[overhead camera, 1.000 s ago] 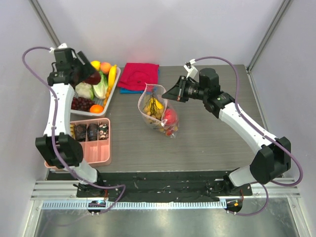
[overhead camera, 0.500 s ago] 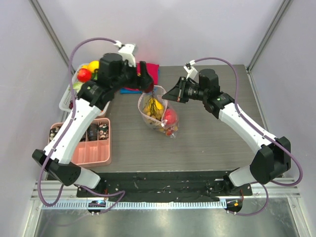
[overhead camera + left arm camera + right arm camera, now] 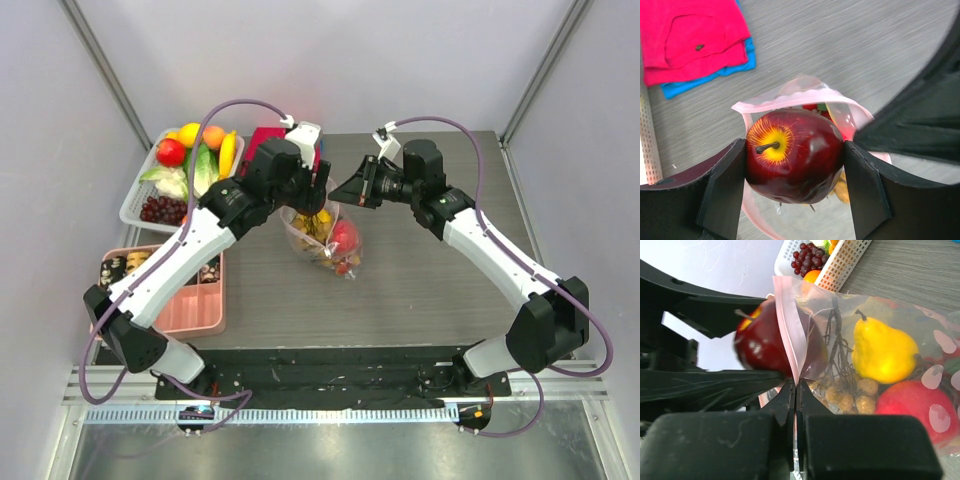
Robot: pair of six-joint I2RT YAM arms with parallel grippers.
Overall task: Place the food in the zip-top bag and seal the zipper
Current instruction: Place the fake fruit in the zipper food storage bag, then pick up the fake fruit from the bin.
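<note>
My left gripper (image 3: 312, 203) is shut on a dark red apple (image 3: 795, 155) and holds it right over the open mouth of the zip-top bag (image 3: 328, 243). The pale-pink zipper (image 3: 790, 97) curves around behind the apple. My right gripper (image 3: 796, 390) is shut on the zipper strip (image 3: 787, 325) and holds the bag's mouth edge up; in the top view it (image 3: 342, 190) is at the bag's right upper edge. Inside the bag (image 3: 900, 325) lie a yellow pear (image 3: 885, 350), a red fruit (image 3: 910, 410) and a brownish grape bunch (image 3: 845, 395).
A white basket (image 3: 133, 195) with several fruits and vegetables stands at the back left. A pink compartment tray (image 3: 195, 305) lies in front of it. A folded red cloth (image 3: 690, 40) over a blue one (image 3: 710, 80) lies behind the bag.
My left arm has swung from the basket to above the bag, carrying the apple. My right gripper has stayed in place on the bag's edge.
</note>
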